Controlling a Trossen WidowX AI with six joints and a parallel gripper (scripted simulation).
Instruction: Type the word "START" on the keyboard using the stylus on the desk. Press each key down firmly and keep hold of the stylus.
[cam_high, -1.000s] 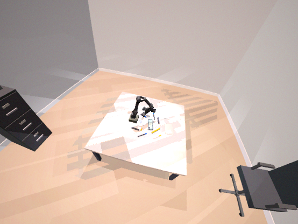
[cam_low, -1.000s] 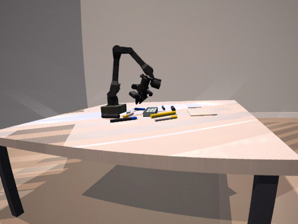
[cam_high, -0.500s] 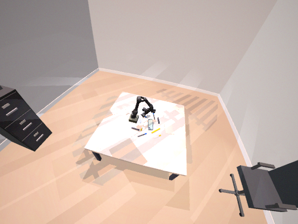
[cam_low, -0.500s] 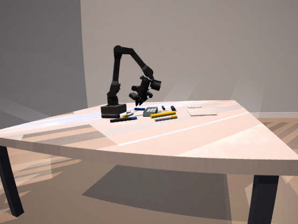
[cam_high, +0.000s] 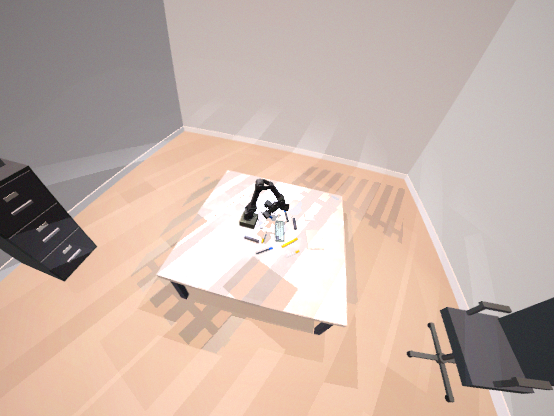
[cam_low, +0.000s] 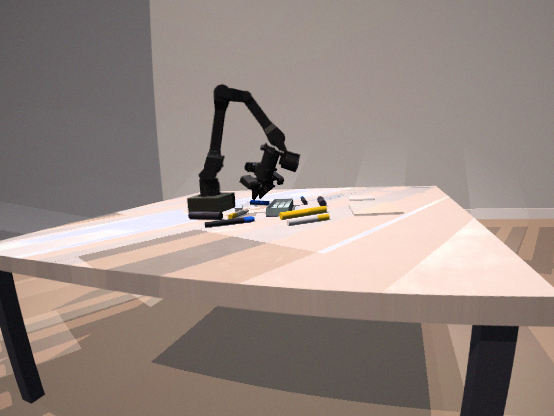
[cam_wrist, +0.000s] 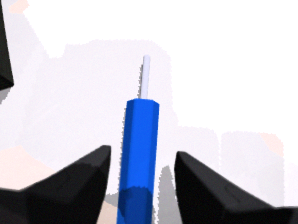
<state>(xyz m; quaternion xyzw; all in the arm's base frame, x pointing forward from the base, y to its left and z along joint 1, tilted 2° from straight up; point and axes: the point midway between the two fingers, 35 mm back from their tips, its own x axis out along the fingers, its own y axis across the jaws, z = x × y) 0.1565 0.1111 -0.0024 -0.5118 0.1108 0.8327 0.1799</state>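
Observation:
The stylus (cam_low: 259, 202) (cam_wrist: 140, 130), blue with a thin pale tip, lies on the desk near the robot's base. My gripper (cam_low: 257, 197) (cam_wrist: 143, 157) is open and low over it. In the wrist view the stylus runs between the two fingers, with a gap on each side, and its tip points up the picture. Its rear end is out of that view. The small grey-green keyboard (cam_high: 280, 231) (cam_low: 280, 207) lies on the desk in front of the gripper; its single letters are too small to read.
A thick yellow marker (cam_high: 289, 242) (cam_low: 303, 212), a black pen with a blue end (cam_high: 264, 250) (cam_low: 227, 222) and a dark marker (cam_high: 251, 239) (cam_low: 205, 215) lie around the keyboard. A dark marker (cam_high: 294, 223) (cam_low: 321, 201) lies on its far side, near a flat pale pad (cam_high: 315, 240) (cam_low: 375, 210).

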